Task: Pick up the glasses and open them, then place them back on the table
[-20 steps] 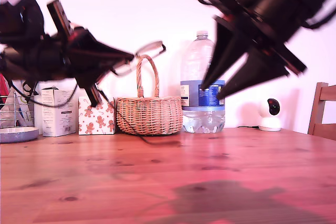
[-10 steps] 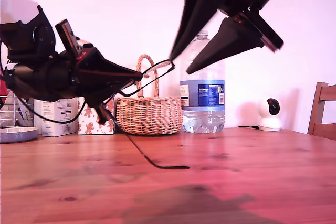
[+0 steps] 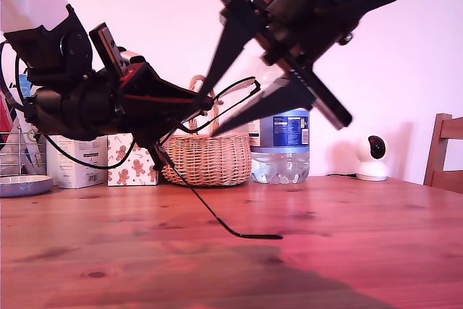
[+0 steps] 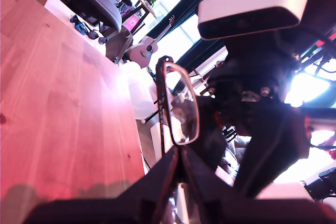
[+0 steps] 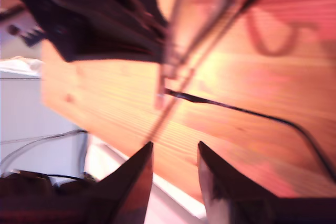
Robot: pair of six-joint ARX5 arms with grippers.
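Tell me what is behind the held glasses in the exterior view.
Behind the glasses stands a wicker basket with its handle, and a water bottle beside it. The bottle's top is hidden by my second pincer.

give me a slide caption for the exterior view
My first gripper holds the glasses above the table, one temple hanging open, while my second gripper closes in.

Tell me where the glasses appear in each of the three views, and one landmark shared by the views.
Exterior view: the glasses are in the air at centre, above the wicker basket, held by my first hand; one temple hangs down to the table.
First wrist view: a lens stands upright at centre, above the closed fingers.
Second wrist view: blurred frame and the dangling temple, above the open fingers.
Shared landmark: the reddish wooden table.
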